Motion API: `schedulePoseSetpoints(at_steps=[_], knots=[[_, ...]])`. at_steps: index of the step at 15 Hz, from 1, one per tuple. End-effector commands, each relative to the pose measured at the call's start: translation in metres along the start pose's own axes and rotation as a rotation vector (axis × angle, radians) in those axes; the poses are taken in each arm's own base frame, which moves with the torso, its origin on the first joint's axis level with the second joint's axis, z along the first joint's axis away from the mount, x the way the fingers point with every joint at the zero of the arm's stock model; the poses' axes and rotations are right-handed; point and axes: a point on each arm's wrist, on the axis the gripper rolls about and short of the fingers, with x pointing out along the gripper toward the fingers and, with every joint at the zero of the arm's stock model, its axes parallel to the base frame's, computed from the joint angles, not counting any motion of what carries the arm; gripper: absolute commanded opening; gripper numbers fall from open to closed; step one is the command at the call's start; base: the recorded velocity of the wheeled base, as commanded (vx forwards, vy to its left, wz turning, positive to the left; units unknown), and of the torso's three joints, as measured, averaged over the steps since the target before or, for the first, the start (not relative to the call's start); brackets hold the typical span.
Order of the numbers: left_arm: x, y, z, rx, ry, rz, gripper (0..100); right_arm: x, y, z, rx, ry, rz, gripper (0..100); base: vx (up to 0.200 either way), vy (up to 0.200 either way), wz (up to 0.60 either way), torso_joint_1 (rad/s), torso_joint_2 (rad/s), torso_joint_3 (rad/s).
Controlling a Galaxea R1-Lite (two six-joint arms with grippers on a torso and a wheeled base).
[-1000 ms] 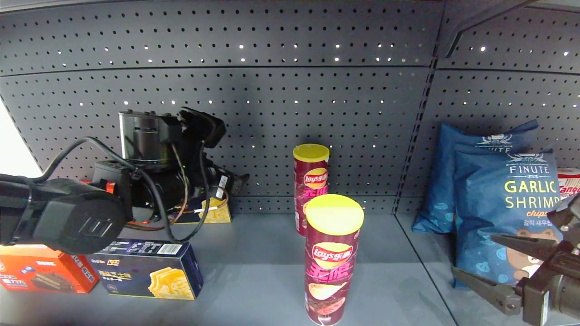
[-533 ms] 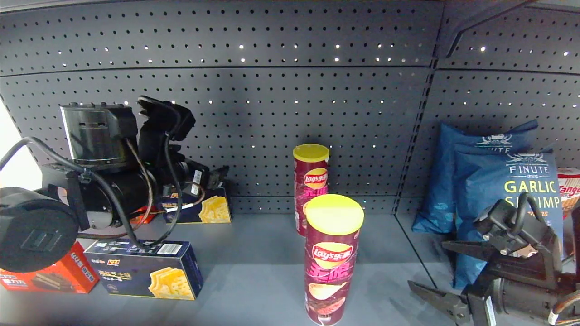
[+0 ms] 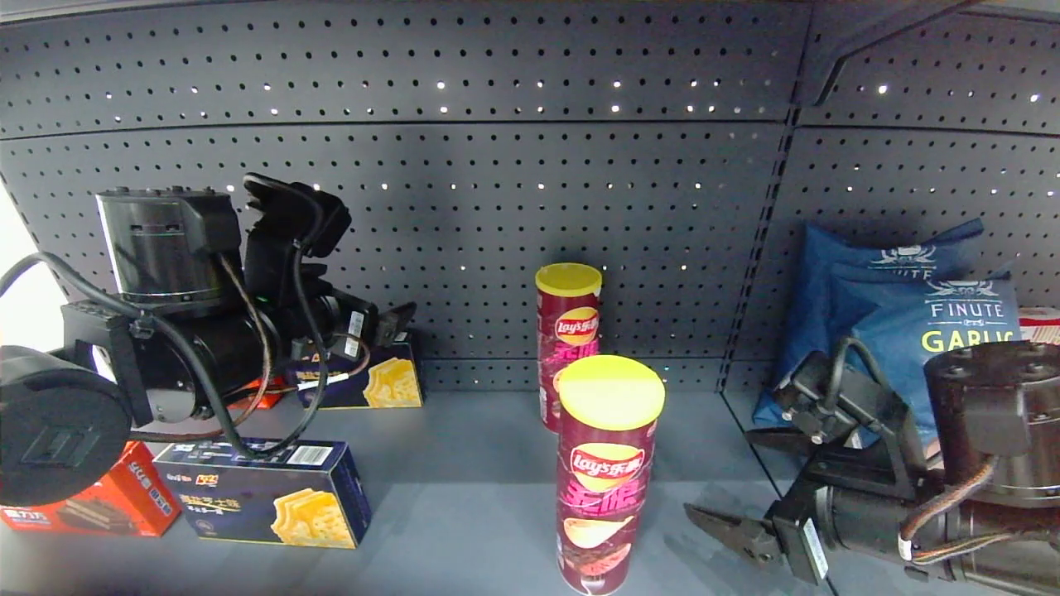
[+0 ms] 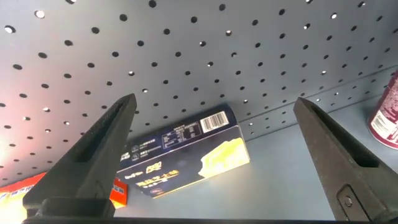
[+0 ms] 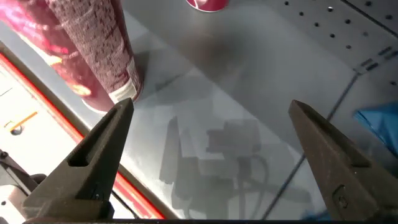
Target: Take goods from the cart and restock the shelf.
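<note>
Two chip cans with yellow lids stand upright on the grey shelf (image 3: 464, 463), one behind the other. The front can (image 3: 610, 472) is near the shelf's edge; the rear can (image 3: 568, 331) is close to the pegboard wall (image 3: 497, 182). On the robot's left lie two navy cracker boxes, the front box (image 3: 273, 497) flat near the edge and the rear box (image 3: 389, 385) against the wall. An orange box (image 3: 91, 505) lies just beside the front box. Blue snack bags (image 3: 878, 306) lean at the wall on the right.

The left gripper (image 4: 214, 106) hangs above the left part of the shelf and points at the rear box, its fingers spread wide apart. The right gripper (image 3: 719, 476) is low over the shelf, between the front can and the bags. Its fingers are also wide apart, with one fingertip (image 3: 700, 517) near the front can but not touching it.
</note>
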Motion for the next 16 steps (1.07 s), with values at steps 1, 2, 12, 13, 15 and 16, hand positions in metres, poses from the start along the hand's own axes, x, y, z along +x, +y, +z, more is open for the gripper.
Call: schedulePoseSetpoints(at_steps=[1,2,12,13,15,16], knots=[[0.000,0.000,0.000,0.000,0.000,0.000,100,0.010,0.002,0.000,-0.006,0.022,0.011,100,0.000,0.000,0.00,0.000,0.00,0.000],[0.000,0.000,0.000,-0.002,0.000,0.000,100,0.012,0.004,0.001,-0.010,0.026,0.018,100,0.000,0.000,0.00,0.000,0.00,0.000],[0.000,0.000,0.000,-0.001,-0.003,0.001,100,0.024,0.011,0.007,-0.025,0.019,0.030,100,0.000,0.000,0.00,0.000,0.00,0.000],[0.000,0.000,0.000,-0.001,-0.001,0.002,100,0.025,0.011,0.008,-0.026,0.014,0.033,100,0.000,0.000,0.00,0.000,0.00,0.000],[0.000,0.000,0.000,-0.002,-0.001,0.002,100,0.027,0.013,0.011,-0.029,0.009,0.036,100,0.000,0.000,0.00,0.000,0.00,0.000],[0.000,0.000,0.000,-0.002,-0.001,0.002,100,0.031,0.013,0.014,-0.029,0.009,0.037,100,0.000,0.000,0.00,0.000,0.00,0.000]])
